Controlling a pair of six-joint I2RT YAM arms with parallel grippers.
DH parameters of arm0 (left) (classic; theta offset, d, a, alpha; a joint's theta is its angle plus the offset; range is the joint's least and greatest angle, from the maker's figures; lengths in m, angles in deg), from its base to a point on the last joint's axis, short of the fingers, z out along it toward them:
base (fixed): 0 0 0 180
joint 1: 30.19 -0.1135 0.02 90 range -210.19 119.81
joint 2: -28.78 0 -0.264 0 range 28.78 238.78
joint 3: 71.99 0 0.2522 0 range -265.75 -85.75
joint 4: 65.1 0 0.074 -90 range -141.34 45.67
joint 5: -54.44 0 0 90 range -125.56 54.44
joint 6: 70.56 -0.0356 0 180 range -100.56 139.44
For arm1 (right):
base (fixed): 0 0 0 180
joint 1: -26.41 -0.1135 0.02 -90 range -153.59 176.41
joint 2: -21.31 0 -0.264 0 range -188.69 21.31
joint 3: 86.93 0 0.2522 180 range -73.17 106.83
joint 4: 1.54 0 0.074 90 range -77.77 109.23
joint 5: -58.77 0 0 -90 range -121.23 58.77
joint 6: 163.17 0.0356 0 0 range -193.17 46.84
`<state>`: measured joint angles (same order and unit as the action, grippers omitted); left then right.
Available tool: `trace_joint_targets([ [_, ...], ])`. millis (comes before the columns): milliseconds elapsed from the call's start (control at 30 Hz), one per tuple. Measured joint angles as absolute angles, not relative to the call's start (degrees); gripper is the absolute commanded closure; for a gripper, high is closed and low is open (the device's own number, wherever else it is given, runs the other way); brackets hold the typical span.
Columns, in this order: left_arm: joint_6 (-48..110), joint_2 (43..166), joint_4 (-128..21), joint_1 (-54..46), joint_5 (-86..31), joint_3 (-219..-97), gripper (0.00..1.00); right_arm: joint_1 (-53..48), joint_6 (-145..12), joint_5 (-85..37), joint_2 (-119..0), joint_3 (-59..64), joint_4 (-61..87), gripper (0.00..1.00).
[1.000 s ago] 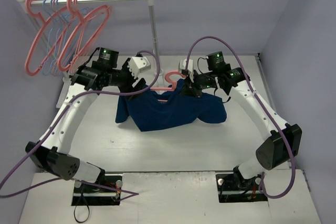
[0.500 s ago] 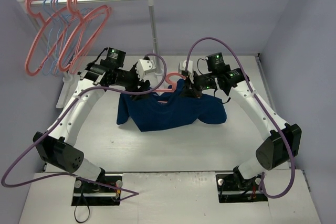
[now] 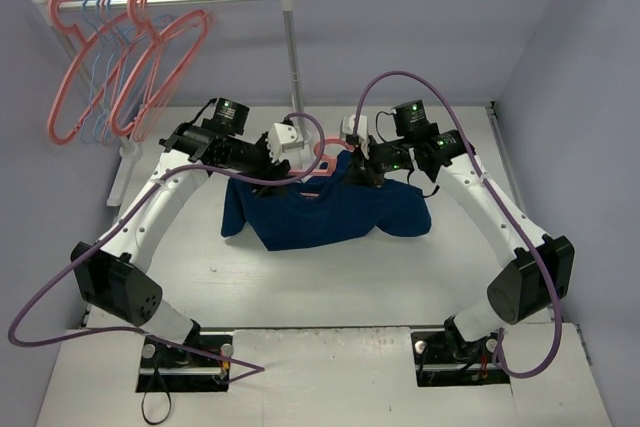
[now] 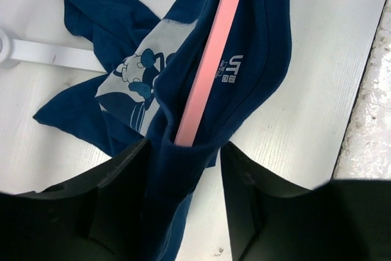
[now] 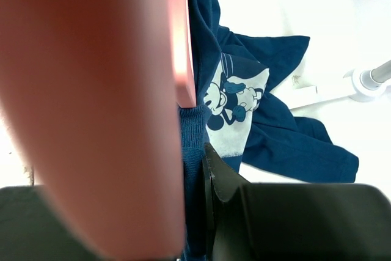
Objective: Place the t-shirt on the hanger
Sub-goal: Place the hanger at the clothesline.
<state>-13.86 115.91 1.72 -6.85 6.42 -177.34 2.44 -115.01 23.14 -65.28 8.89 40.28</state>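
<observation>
Swinging inward over the last second, the left arm has brought the left gripper [image 3: 292, 155] to the shirt's collar, just on the arm-base side of the white upright post [image 3: 292, 57] of the clothes rail. The right arm has kept its place.

From above, the dark navy-blue short-sleeved cloth t-shirt [image 3: 320, 212] hangs from the right gripper above the white table [image 3: 330, 287] in front of that post. The salmon-pink plastic hanger [image 3: 326, 151] pokes from the collar, its hook pointing toward the post's foot. The right gripper [image 3: 356, 161] sits at the hook's neck, right of the post. Both arms arch forward with elbows out.

In the left wrist view, the hanger's pink bar [image 4: 208, 65] runs from upper right down into the ribbed collar. The black fingers [image 4: 116, 187] are closing on that collar, with a sliver of table showing beside the cloth.

In the right wrist view, the blurred hanger [image 5: 91, 102] fills the gap beside one black finger [image 5: 256, 212], and the gripper is clenched on the shirt's collar. The white print [image 5: 235, 105] lies beyond, toward the post.
</observation>
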Motion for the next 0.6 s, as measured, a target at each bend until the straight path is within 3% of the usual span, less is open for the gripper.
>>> trace_joint_targets([
  [33,-14.0,116.1,1.7,-6.6,6.4,-177.3,0.67,2.4,-115.0,23.2,-65.3,8.9,40.3,1.00],
  [100,-14.4,116.4,1.6,-6.2,6.4,-177.3,0.92,2.4,-115.0,23.3,-65.3,8.9,40.3,1.00],
  [133,-14.5,116.5,1.5,-6.0,6.5,-177.4,0.96,2.4,-115.0,23.5,-65.3,8.9,40.3,1.00],
  [267,-15.6,116.5,2.4,-5.1,7.2,-178.0,1.00,2.8,-115.2,23.5,-65.3,8.9,40.0,0.97],
  [533,-15.9,113.2,1.0,-4.9,8.0,-176.5,1.00,4.7,-114.3,22.6,-63.7,8.2,39.2,0.53],
  [600,-15.5,110.8,-0.1,-5.3,8.1,-174.6,1.00,6.3,-113.5,21.4,-62.2,6.9,39.1,0.48],
])
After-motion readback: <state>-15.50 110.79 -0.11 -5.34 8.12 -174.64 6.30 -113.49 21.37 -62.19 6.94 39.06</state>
